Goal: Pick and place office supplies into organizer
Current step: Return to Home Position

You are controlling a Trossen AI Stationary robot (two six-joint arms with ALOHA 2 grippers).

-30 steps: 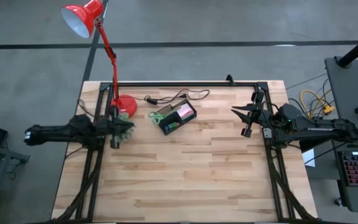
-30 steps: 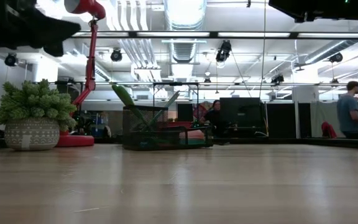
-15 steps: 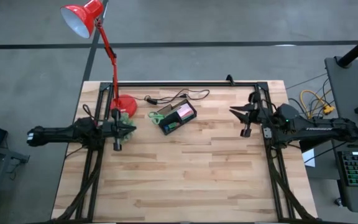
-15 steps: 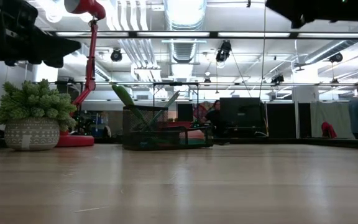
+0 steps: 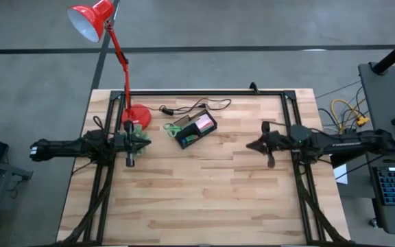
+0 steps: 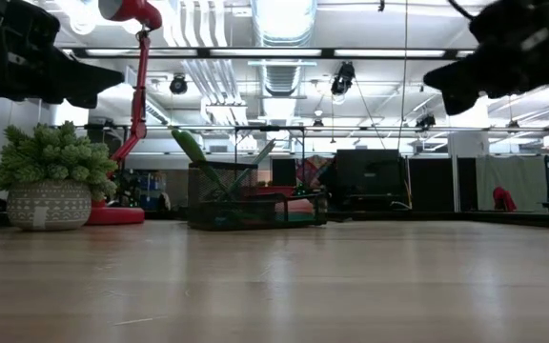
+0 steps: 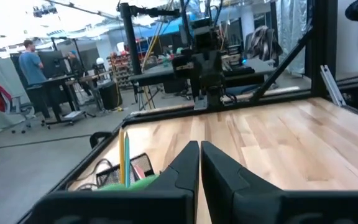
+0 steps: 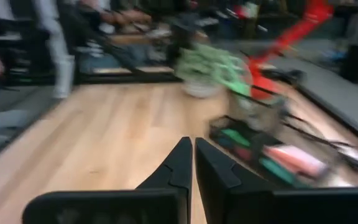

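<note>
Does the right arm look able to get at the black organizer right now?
Probably yes. The right gripper hangs beside the organizer, and only bare table lies between them; the red lamp and cable sit on its other sides.

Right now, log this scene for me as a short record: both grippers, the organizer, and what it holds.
left gripper: shut, empty, raised over the table's left side by the potted plant
right gripper: shut, empty, raised over the right side, facing the organizer
organizer: far centre of the table, beside the red lamp base
in organizer: pink sticky-note pad; yellow pencil, upright
green-handled scissors: at the organizer's lamp-side end; inside or leaning, cannot tell
black cable: behind the organizer
</note>
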